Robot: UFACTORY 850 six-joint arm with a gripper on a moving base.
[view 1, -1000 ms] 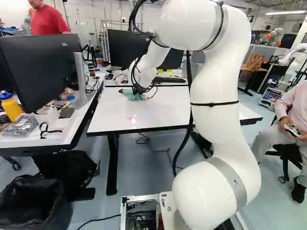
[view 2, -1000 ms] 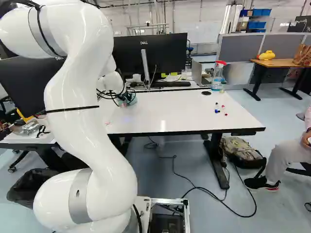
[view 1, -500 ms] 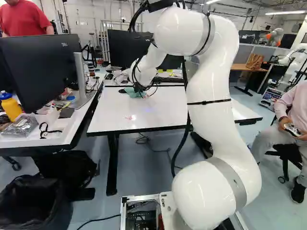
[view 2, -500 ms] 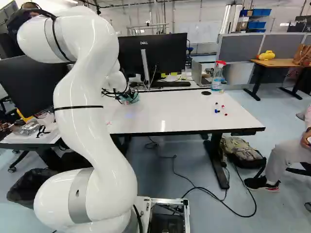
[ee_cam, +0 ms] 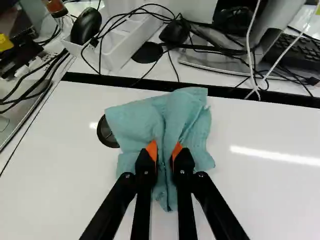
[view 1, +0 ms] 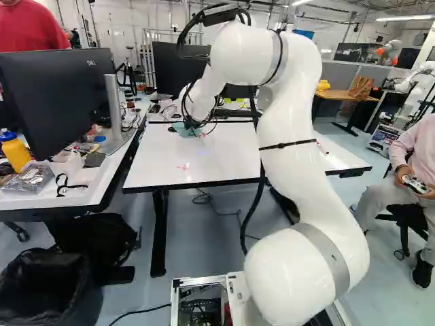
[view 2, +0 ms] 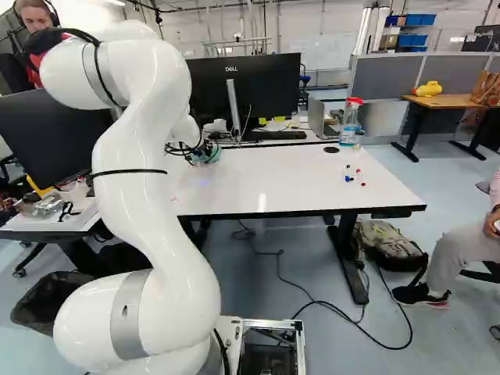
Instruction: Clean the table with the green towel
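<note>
Claw: the gripper (ee_cam: 164,152) is drawn together on cloth, its orange pads pinching a raised fold from both sides.
Towel: the green towel (ee_cam: 135,115) is right in the claw, bunched between the fingers and fanning out ahead and to both sides, with a small tail back under the tips. It lies over the table (ee_cam: 270,200); how firmly it presses there, I can't fairly say from these views.
Fold's long axis: roughly in line with the claw's reach, away from the arm's base and back.
Black disc: the round black disc (ee_cam: 105,134) sits just beside the towel, ahead and to the claw's left.
Far edge: the dark table edge (ee_cam: 260,97) runs crosswise close ahead of the claw, so there looks to be little wiping room that way.
Cables: a tangle of black cables (ee_cam: 150,15) lies beyond that edge; a forward push could snag it.
Red marks: the faint red marks (view 1: 182,166) lie back from the claw, toward the arm's base. This is the relation that matters: the next stroke likely wants to draw the pinched towel back over them.
Small pieces: the small coloured pieces (view 2: 349,179) lie well to the claw's right; a wide sweep could scatter them.
Spray bottle: the spray bottle (view 2: 351,123) stands farther off, also rightward.
</note>
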